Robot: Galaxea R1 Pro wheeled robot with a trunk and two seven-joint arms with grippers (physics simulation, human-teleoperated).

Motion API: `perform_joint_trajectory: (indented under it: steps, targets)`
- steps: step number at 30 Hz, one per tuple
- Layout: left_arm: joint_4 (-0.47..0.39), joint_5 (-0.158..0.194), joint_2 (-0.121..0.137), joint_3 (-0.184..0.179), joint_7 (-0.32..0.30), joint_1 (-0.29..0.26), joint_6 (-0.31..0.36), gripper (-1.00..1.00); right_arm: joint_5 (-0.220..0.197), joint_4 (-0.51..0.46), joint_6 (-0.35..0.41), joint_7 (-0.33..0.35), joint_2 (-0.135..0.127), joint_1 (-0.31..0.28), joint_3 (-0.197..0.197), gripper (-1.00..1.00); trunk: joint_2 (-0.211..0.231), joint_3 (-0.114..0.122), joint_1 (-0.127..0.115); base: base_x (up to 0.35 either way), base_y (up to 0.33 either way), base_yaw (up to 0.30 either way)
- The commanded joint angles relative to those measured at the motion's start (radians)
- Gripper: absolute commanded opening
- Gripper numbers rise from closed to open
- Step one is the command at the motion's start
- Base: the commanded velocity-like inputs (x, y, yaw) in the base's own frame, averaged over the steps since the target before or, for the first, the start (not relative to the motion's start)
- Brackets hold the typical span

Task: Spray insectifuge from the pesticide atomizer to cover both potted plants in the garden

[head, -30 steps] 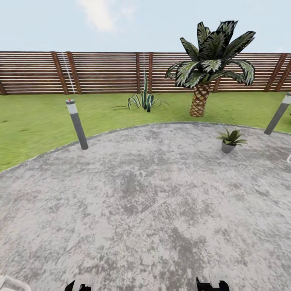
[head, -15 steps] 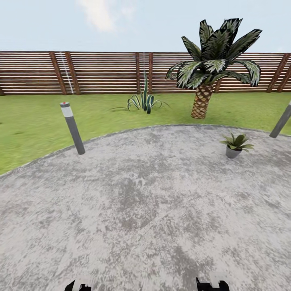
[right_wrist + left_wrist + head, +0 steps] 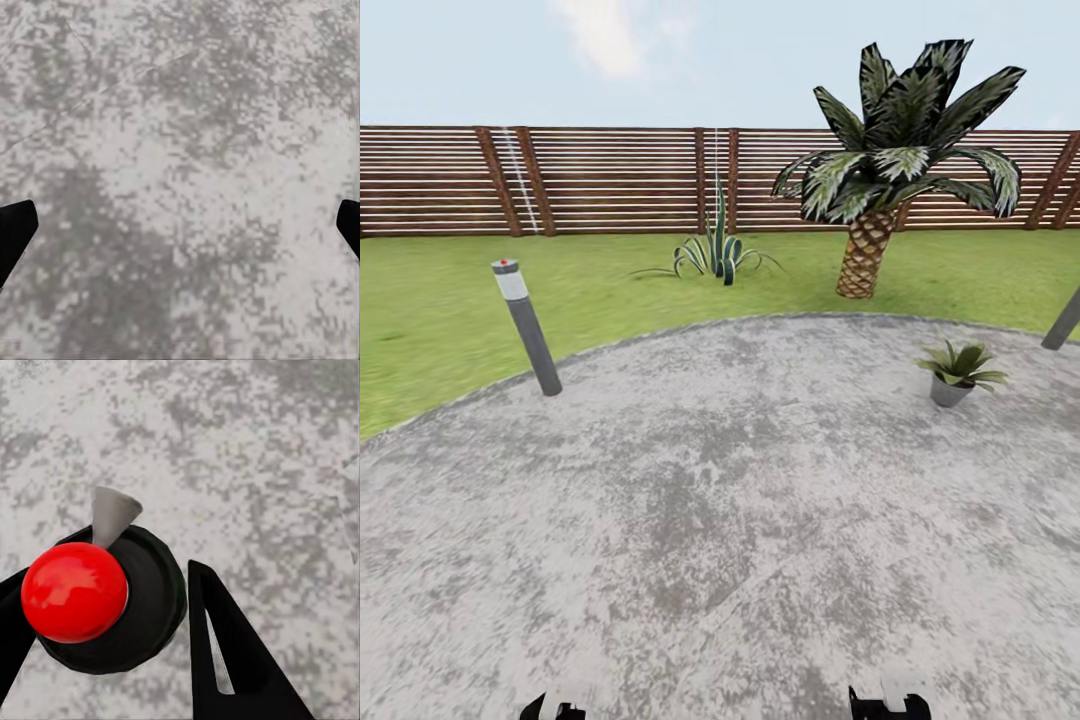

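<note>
In the left wrist view my left gripper [image 3: 105, 585] is shut on the pesticide atomizer [image 3: 154, 607], seen from above as a black round cap with a red ball and a grey nozzle cone. Its dark fingers [image 3: 225, 660] flank the cap. In the right wrist view my right gripper [image 3: 180, 225] hangs open over bare stone, with nothing between its fingers. One potted plant [image 3: 960, 372], a low green rosette in a grey pot, stands on the garden patio [image 3: 710, 500] at the far right, well ahead of both arms. No mist is visible.
A grey bollard lamp [image 3: 526, 328] stands at the patio's left edge, and another [image 3: 1064, 320] at the right edge. On the lawn [image 3: 440, 300] are a big palm [image 3: 870, 170] and a striped agave [image 3: 718, 250]. A brown slatted fence [image 3: 610, 180] closes the back.
The whole head view has shifted, so the camera has moved: the palm and potted plant sit further right and lower, the left bollard further left. The white object at lower left has left the picture.
</note>
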Motion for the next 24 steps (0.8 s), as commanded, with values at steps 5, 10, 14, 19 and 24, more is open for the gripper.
perform_joint_trajectory:
  steps: [5,10,14,19,24]
  targets:
    - [0.001,-0.011,0.000,0.006,0.003,-0.001,-0.004,-1.00,-0.009,0.000,-0.003,-0.001,-0.004,0.000,0.011,1.00,0.000,-0.001,0.000,0.339,0.000,0.000]
    - [0.001,-0.011,0.001,0.006,0.003,-0.001,-0.004,-1.00,-0.009,0.000,-0.003,-0.001,-0.004,0.000,0.012,1.00,0.000,-0.001,0.000,0.339,0.000,0.000]
    - [0.001,-0.011,0.002,0.006,0.003,-0.001,-0.004,-1.00,-0.009,0.000,-0.003,-0.001,-0.004,0.000,0.012,1.00,0.000,-0.001,0.000,0.339,0.000,0.000]
    - [0.001,-0.011,0.003,0.006,0.003,-0.001,-0.004,-1.00,-0.009,0.000,-0.003,-0.001,-0.003,0.000,0.012,1.00,0.000,-0.001,0.000,0.339,0.000,0.000]
    - [0.001,-0.011,0.002,0.006,0.003,-0.001,-0.004,-1.00,-0.009,0.000,-0.003,-0.001,-0.003,0.000,0.012,1.00,0.000,-0.001,0.000,0.339,0.000,0.000]
